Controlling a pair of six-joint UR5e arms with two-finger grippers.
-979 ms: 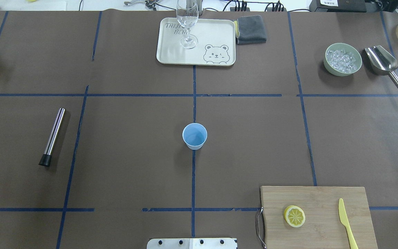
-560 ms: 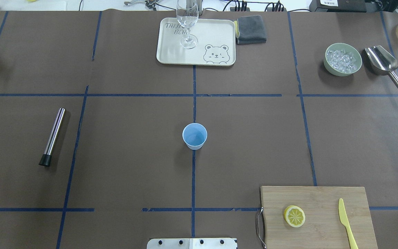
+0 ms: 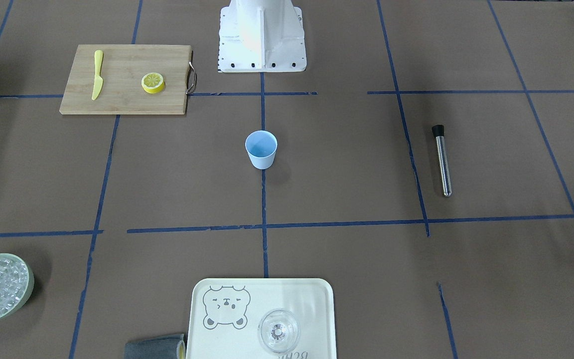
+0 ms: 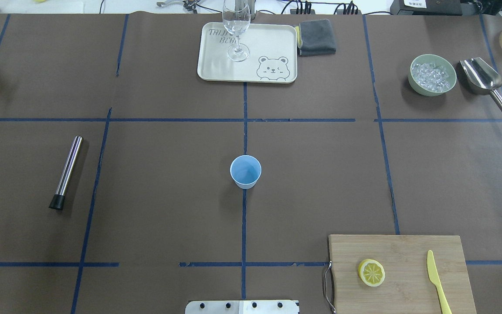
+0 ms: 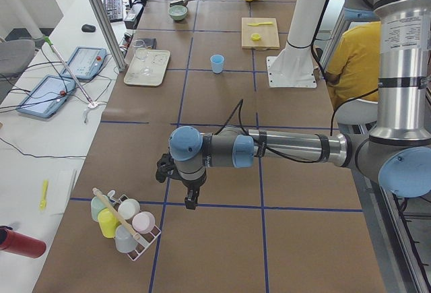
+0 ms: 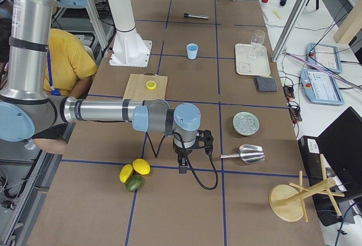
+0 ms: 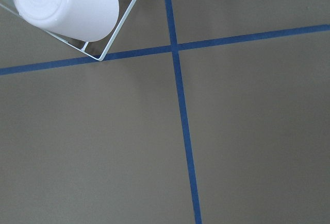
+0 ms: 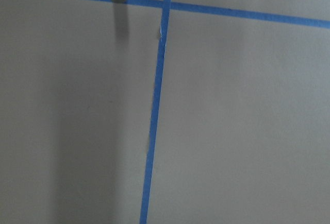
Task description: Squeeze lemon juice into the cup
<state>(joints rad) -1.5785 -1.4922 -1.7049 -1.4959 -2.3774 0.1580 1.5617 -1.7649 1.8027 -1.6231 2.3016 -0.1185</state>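
Grippers first: the left gripper (image 5: pixel 190 204) hangs low in the middle of the left side view, just beside a wire rack (image 5: pixel 128 229) of upturned cups. The right gripper (image 6: pixel 182 168) hangs just below centre in the right side view, near a metal scoop (image 6: pixel 248 154). Each shows only in its side view, and both stand wide open. Neither appears to have anything in it. Both wrist cameras look down on mostly brown table and blue tape lines, with no fingers in view.

The lemon (image 4: pixel 371 272) lies cut face up on the cutting board (image 4: pixel 397 250) in the lower right of the overhead view. It is well apart from the yellow knife (image 4: pixel 435 279) on the same board. The cup (image 4: pixel 245 171) stands upright at the centre of that view, and it looks empty inside. Cup and lemon are well apart, and no arm reaches into the overhead picture at all.

By my reading, nothing of the task is done yet. What is left is all of it: reach for the lemon, pick it up, carry it above the cup, and squeeze it there.
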